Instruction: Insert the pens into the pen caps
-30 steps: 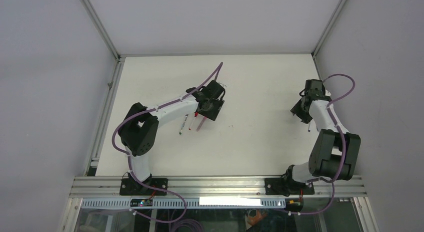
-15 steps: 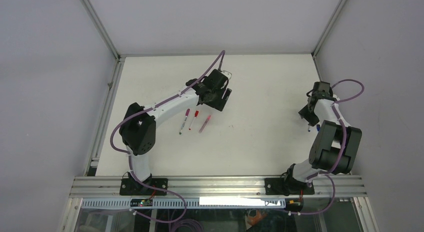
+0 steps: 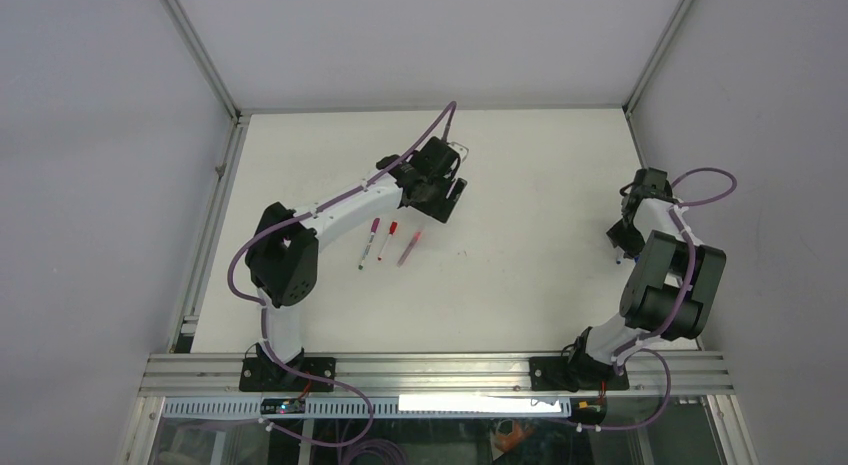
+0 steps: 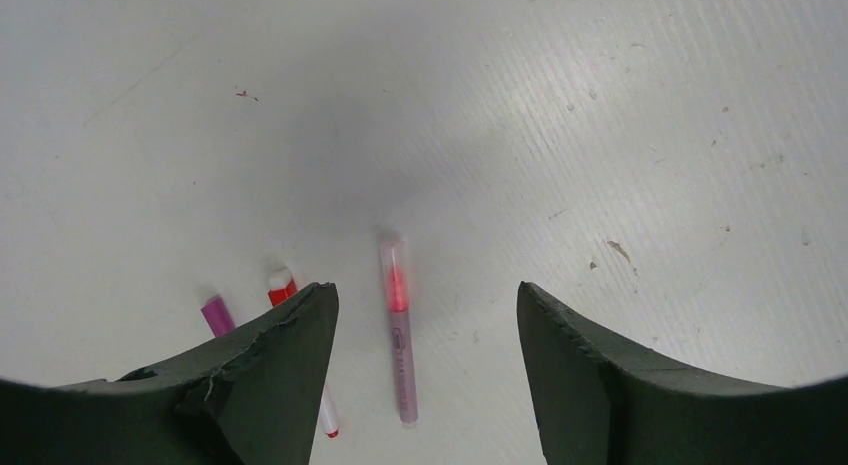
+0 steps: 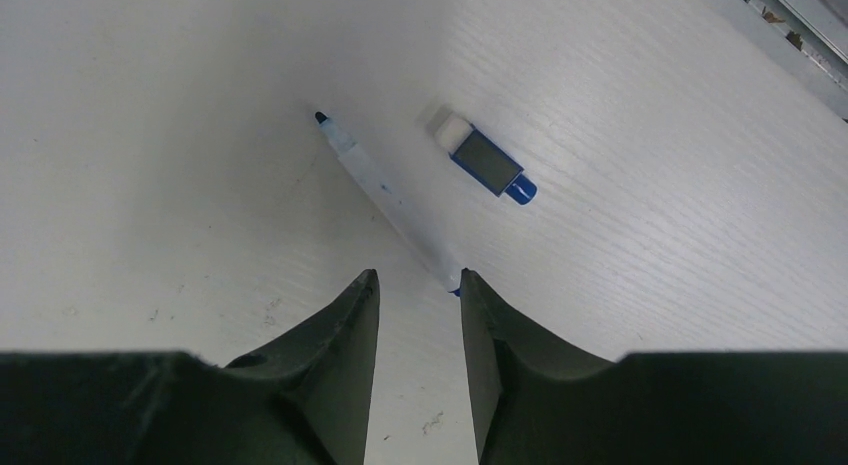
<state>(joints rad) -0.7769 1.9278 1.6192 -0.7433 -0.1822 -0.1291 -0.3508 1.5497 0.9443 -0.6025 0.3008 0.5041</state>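
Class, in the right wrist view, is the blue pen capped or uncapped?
Uncapped: the blue pen shows a bare tip; the blue cap lies apart beside it.

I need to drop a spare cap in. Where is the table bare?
Bare: the middle of the table, between the three pens left of centre and the blue pen and blue cap by the right gripper. Crowded around both.

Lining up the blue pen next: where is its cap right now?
In the right wrist view, the blue cap lies beside the uncapped blue pen, not touching it, just beyond the right gripper.
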